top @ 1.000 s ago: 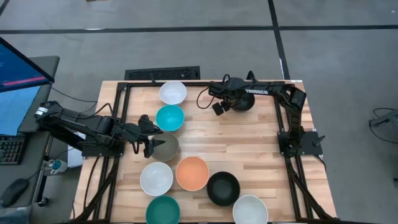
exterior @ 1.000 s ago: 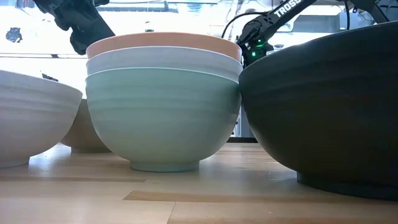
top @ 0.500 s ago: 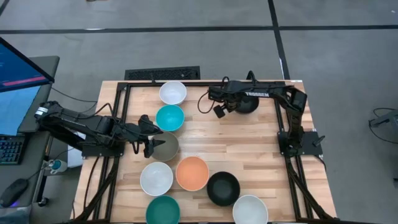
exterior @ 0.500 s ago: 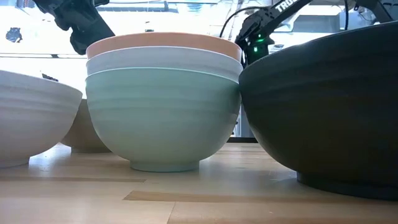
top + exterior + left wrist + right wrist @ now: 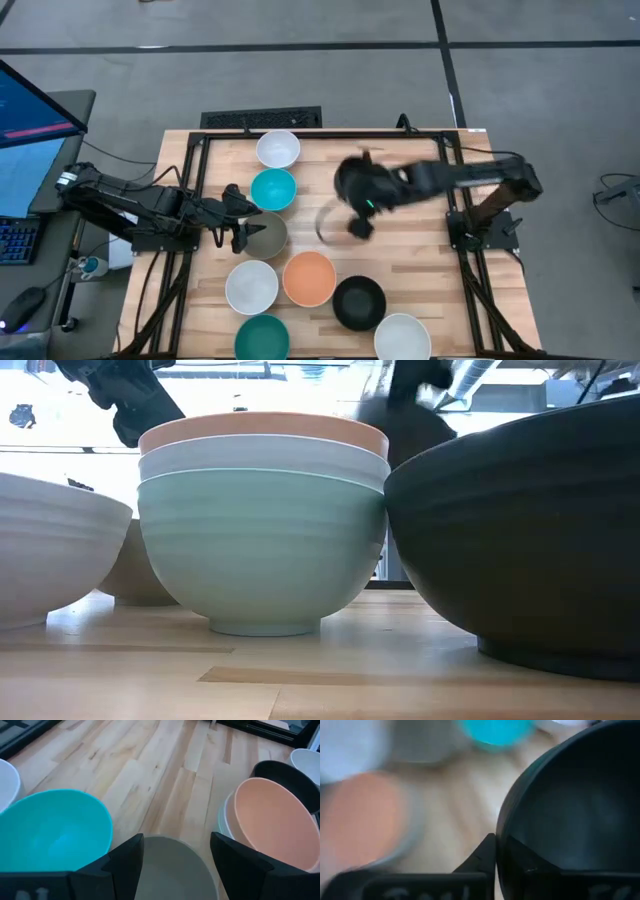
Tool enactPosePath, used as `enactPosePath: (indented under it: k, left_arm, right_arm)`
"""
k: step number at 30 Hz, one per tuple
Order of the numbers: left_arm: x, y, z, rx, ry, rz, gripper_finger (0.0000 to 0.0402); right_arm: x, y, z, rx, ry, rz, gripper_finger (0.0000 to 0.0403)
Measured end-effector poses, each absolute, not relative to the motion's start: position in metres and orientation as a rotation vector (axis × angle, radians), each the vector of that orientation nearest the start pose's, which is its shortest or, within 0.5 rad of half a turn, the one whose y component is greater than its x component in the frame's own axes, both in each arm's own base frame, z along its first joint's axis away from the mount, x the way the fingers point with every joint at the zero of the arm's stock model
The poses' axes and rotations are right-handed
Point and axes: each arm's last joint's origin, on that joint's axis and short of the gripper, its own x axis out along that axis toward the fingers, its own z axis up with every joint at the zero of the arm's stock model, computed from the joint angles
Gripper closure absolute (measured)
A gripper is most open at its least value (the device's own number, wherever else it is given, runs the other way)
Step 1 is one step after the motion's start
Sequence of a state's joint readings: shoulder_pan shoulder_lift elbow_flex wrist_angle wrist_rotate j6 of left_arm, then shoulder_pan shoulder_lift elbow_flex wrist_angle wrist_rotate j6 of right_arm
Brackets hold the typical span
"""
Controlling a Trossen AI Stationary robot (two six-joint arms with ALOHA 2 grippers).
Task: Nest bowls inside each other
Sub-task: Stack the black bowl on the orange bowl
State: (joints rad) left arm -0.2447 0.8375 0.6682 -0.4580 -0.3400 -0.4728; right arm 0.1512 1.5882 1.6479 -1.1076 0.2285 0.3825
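Nearest: orange bowl (image 5: 309, 278) nested in the stack, black bowl (image 5: 359, 302) alongside. Left tool (image 5: 243, 219) spread around the taupe bowl (image 5: 268, 236), unmoved. Farther — right tool (image 5: 352, 196), clamped on a second black bowl (image 5: 361, 182), swung from the worktop's (image 5: 420, 260) back edge toward centre — probably bound for nesting.

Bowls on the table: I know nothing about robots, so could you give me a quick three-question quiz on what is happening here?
1. True or false: the right gripper holds a black bowl above the table.
2. Which bowl lies between the left gripper's open fingers? A) turquoise bowl B) grey bowl C) teal bowl
3. Fill in: in the low view, the orange bowl sits in a white bowl, which sits in a ____ bowl.

Key: 1 true; 2 B; 3 green bowl.
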Motion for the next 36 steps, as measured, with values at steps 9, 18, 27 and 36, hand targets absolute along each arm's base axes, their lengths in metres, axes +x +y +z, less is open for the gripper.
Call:
enactPosePath:
  k: [9,18,27,36]
  left_arm:
    - [0.169,-0.031,0.262,-0.338,0.542,0.288,0.018]
    - [0.169,-0.03,0.262,-0.384,0.522,0.338,0.018]
    - [0.167,-0.041,0.262,-0.555,0.515,0.307,0.018]
    - [0.161,-0.061,0.267,-0.528,0.421,0.318,0.018]
  right_arm:
    - [0.31,0.159,0.388,0.069,0.884,0.056,0.0391]
    - [0.357,0.211,0.351,-0.125,0.975,0.355,0.0377]
    - [0.385,0.216,0.326,-0.229,1.007,0.415,0.0375]
    - [0.401,0.192,0.309,-0.212,1.078,0.346,0.0388]
